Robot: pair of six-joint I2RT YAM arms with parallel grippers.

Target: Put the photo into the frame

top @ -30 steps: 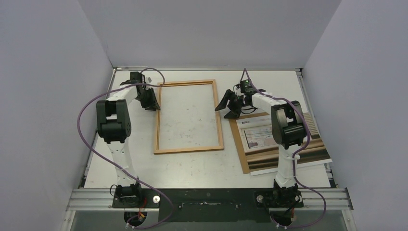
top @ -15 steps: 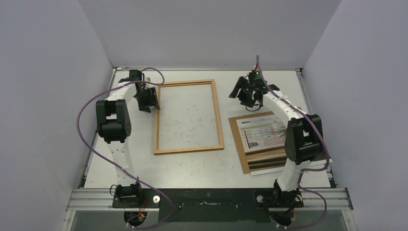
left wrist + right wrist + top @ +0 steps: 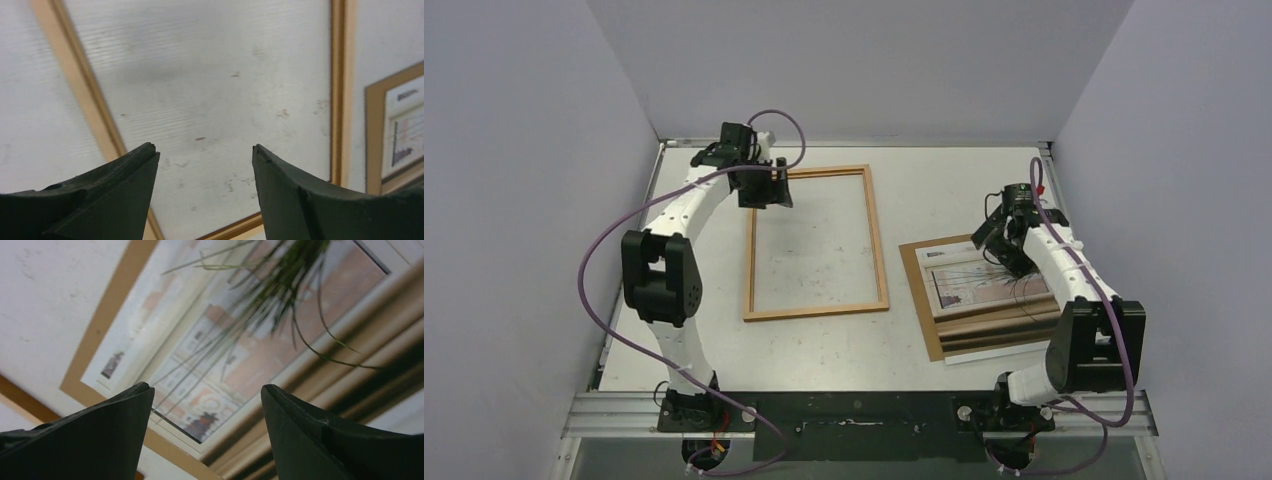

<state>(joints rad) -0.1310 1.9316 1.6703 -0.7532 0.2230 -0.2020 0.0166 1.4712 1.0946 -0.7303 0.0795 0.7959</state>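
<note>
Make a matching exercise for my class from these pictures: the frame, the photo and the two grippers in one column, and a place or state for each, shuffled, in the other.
Column one
1. the frame
2. the photo
3. left gripper
4. right gripper

Column two
A. open, above the photo
B. lying on the brown backing panel
C. lying flat with nothing inside it
D. open, above the frame

Pairs: 1-C, 2-B, 3-D, 4-A

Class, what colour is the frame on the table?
The frame is orange-brown wood, clearest from the top view.
</note>
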